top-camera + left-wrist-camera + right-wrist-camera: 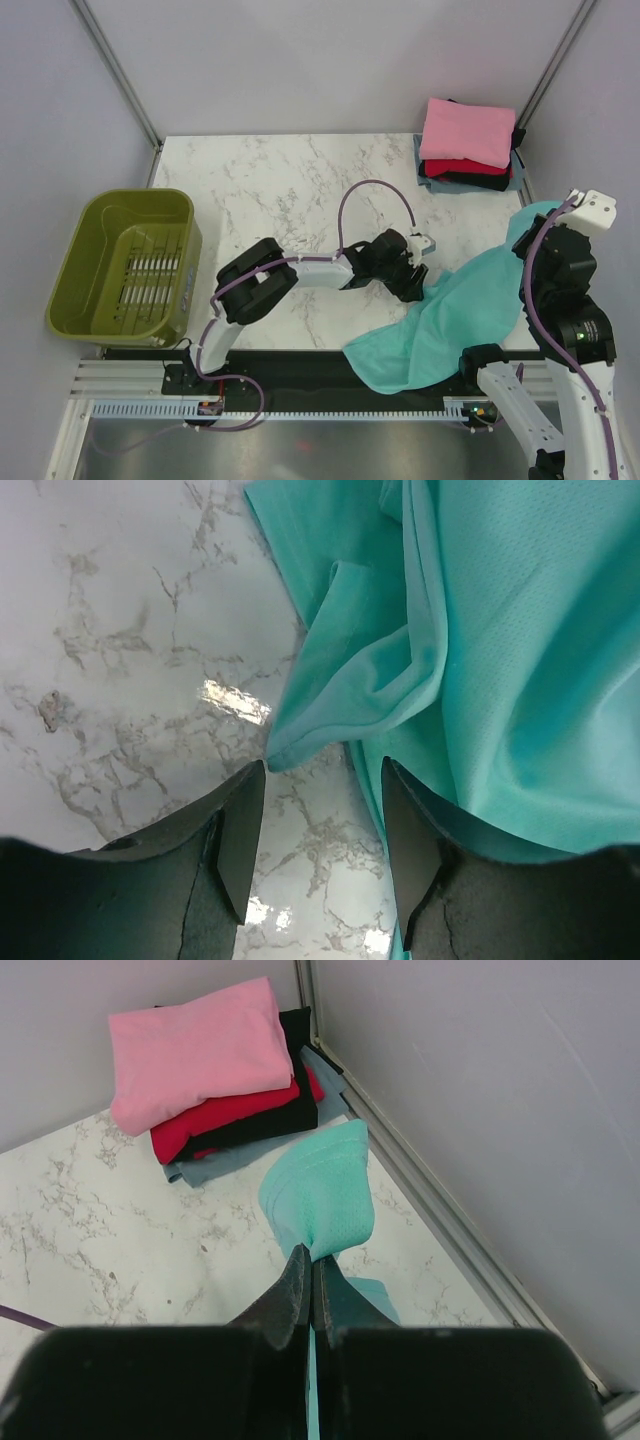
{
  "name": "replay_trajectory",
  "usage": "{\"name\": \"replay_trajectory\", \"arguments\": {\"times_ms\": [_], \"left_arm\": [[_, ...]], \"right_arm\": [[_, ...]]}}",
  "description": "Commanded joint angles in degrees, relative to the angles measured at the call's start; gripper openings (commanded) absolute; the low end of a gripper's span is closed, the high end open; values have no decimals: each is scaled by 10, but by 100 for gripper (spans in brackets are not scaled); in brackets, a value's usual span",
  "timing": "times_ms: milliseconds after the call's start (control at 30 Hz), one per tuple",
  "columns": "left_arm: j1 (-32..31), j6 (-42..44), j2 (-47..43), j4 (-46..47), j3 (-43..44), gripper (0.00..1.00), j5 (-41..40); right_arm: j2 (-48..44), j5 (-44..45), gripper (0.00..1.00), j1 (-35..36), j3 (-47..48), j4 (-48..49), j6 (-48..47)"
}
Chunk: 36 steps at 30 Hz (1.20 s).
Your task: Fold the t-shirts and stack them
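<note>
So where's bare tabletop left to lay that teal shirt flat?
Bare marble table spans far left and middle, bordered by the olive basket, the left arm and the folded shirt stack. Crowded near right: teal t-shirt, left tool, right tool.

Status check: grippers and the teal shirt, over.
Right gripper shut on teal shirt edge. Left gripper open, hem just ahead of its fingers. Folded stack back right, clear of both arms.
</note>
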Motion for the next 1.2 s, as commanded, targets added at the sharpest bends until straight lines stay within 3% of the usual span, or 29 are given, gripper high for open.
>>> {"name": "replay_trajectory", "arguments": {"times_ms": [0,167,200,267,433,533,567,667,800,1000,1167], "left_arm": [[-2,30,22,39,31,57,9],[-2,27,40,46,41,49,19],[-2,26,41,49,41,28,20],[-2,22,34,55,39,2,20],[22,14,-59,4,16,2,-41],[59,31,-189,-67,-14,2,-114],[68,50,-224,-129,-15,2,-131],[85,106,-395,-238,16,2,-211],[85,144,-526,-338,63,2,-292],[84,165,-670,-446,132,2,-354],[85,180,-758,-468,155,2,-345]], "right_arm": [[6,1,0,2,8,4,-10],[5,4,0,2,5,4,-13],[6,2,0,2,3,6,-13],[6,3,0,2,-2,7,-13],[4,-18,0,2,0,12,-9],[-6,-65,0,2,18,27,5],[-20,-81,0,2,20,39,7],[-36,-125,0,2,41,84,13],[-22,-136,0,2,105,82,17],[-32,-179,0,2,191,93,-30],[-65,-184,0,4,248,115,-47]]}}
